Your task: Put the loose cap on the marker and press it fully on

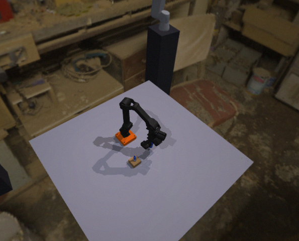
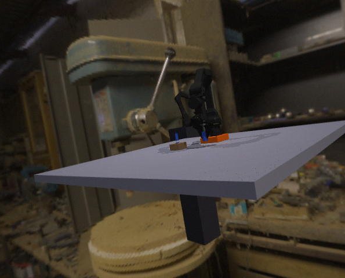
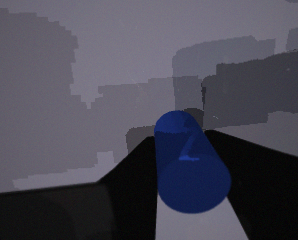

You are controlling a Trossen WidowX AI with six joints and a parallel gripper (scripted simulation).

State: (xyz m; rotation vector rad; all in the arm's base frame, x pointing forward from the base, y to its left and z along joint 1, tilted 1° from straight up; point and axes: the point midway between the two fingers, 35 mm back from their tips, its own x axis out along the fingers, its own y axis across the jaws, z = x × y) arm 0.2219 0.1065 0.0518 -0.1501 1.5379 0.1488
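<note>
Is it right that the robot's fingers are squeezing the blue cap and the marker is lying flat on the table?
Not quite. The fingers really are squeezing the blue cap, as the wrist view shows. But the marker is not lying flat: the exterior view shows it standing upright in the holder block on the table.
</note>
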